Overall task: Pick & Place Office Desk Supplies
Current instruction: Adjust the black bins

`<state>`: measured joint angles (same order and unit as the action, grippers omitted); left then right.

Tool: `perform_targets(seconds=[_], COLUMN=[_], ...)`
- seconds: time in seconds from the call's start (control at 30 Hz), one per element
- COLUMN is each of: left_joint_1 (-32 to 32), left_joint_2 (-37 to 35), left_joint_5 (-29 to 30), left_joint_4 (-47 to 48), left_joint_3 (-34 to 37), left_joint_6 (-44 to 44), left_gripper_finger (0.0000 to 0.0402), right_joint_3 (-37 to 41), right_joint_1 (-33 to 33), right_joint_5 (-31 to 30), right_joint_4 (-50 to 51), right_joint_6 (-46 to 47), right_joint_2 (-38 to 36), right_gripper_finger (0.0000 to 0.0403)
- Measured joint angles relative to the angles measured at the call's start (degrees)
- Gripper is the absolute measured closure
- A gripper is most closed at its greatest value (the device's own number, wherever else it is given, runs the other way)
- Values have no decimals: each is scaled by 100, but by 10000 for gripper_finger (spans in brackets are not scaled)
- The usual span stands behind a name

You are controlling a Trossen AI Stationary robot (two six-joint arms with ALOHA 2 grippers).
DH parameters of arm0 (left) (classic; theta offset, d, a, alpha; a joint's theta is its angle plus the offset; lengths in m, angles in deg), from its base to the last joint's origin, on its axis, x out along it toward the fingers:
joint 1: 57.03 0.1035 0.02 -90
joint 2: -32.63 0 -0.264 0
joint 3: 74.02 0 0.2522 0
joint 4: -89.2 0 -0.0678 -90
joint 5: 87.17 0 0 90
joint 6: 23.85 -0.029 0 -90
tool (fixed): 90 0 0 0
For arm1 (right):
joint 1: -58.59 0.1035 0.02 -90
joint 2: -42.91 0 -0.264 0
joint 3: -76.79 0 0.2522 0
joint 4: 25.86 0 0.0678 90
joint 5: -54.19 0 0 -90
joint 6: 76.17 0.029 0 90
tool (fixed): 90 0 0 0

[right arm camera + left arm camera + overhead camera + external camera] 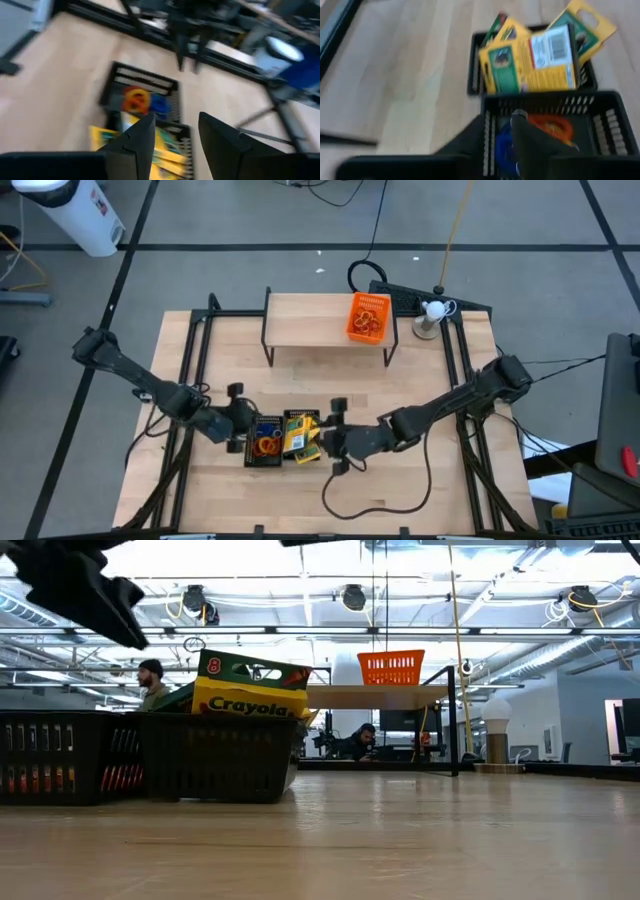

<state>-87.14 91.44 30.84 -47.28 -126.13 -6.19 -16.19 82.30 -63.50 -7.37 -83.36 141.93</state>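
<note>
Two black mesh trays stand side by side near the table's front middle. One tray (pixel 262 463) holds orange (pixel 550 125) and blue (pixel 502 145) rubber bands. The other tray (pixel 220 760) holds yellow-and-green crayon boxes (pixel 535 60), which lean tilted and stick out above its rim. My left gripper (pixel 500 120) hangs open over the band tray's left wall, one finger over the inside and one over the outside. My right gripper (pixel 176 122) hangs open above the crayon tray's right side (pixel 322 442), nothing between its fingers. An orange tray (pixel 355 330) with bands stands on the wooden shelf (pixel 310 320).
A small white ball on a stand (pixel 432 315) sits at the far right beside the shelf. A black cable (pixel 380 505) loops over the near right of the table. Black frame rails (pixel 190 380) run along both sides. Two people (pixel 152 680) show in the room behind.
</note>
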Motion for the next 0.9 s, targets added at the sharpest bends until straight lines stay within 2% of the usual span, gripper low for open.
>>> perform_targets(seconds=[0.07,0.13,0.23,0.4,0.5,0.6,0.77,0.9], left_joint_1=[-45,-156,-440,-940,-1192,-1327,-1235,-994], left_joint_2=[-2,-4,-2,0,8,15,42,356], left_joint_5=[-171,-416,-713,-1288,-1600,-1617,-1626,-1888], left_joint_4=[720,1229,1846,2199,2036,1551,280,-631], left_joint_3=[-316,-473,-428,32,298,560,1103,1487], left_joint_6=[305,757,1697,3157,3795,4177,4301,4413], left_gripper_finger=[355,388,392,398,400,400,400,400], right_joint_3=[0,0,0,0,2,2,2,2], right_joint_1=[0,0,0,-26,-42,-46,-64,-76], right_joint_5=[-392,-797,-1153,-1177,-1175,-1175,-1160,-1153], right_joint_4=[237,521,967,1383,1440,1443,1469,1597], right_joint_6=[32,159,383,669,694,608,590,650], right_joint_2=[-109,-161,-188,-196,-196,-196,-196,-196], right_gripper_finger=[259,259,259,259,259,259,259,259])
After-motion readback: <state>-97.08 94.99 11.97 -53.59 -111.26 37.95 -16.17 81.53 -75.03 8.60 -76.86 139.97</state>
